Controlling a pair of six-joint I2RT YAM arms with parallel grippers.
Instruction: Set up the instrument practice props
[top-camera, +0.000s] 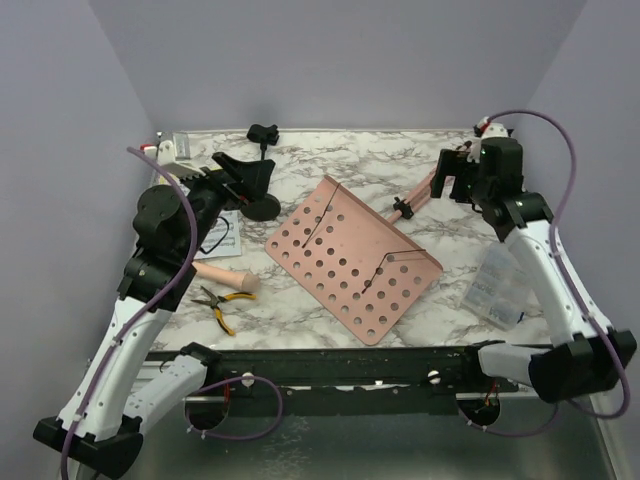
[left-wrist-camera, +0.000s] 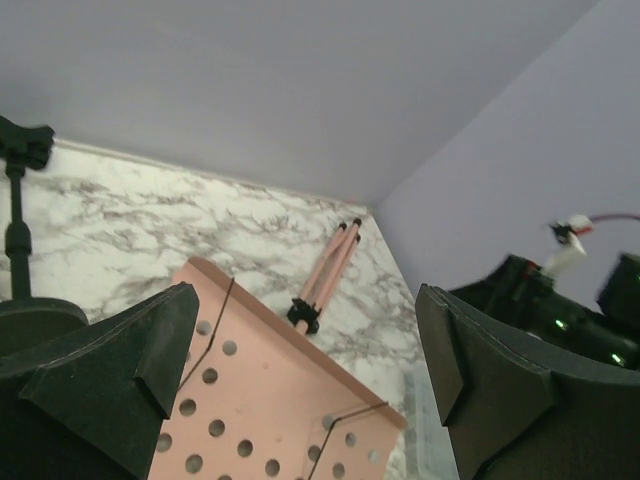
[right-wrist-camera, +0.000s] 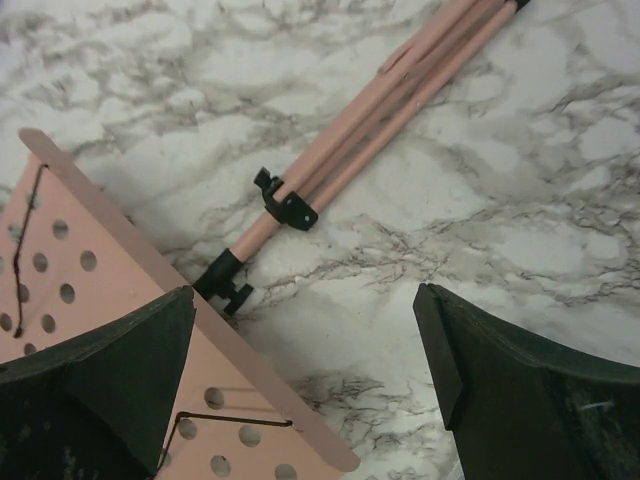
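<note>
The table (top-camera: 340, 165) is white marble-look with grey veins, smooth and faintly glossy. Plain lavender walls (top-camera: 330, 60) box it in at the back and both sides. A black rail (top-camera: 340, 365) runs along the near edge, by my arms' bases.

Both my claws are spread wide and hold nothing. My left claw (left-wrist-camera: 305, 340) hangs over the back left, its blunt black wedge fingers (left-wrist-camera: 100, 380) pointing across the table. My right claw (right-wrist-camera: 305, 330) hovers at the back right, looking down on the pole (right-wrist-camera: 380, 120).

The desk (top-camera: 350, 260) lies mid-table. It is a flat pink sheet punched with rows of round holes, with a lip along one edge and two thin dark wires across its face. The pole lies on the marble just behind it to the right, slim pink tubes folded together and banded by a black clip. Its black end meets the desk's edge.

The stand (top-camera: 262, 208) is upright at the back left, with a black disc base, a thin stem and a clip on top. The microphone (top-camera: 225, 277), smooth and beige, lies on its side at the left, beside yellow-handled pliers (top-camera: 215, 305). A white page (top-camera: 222, 232) shows partly under my left arm. A clear box (top-camera: 497, 285) sits at the right.
</note>
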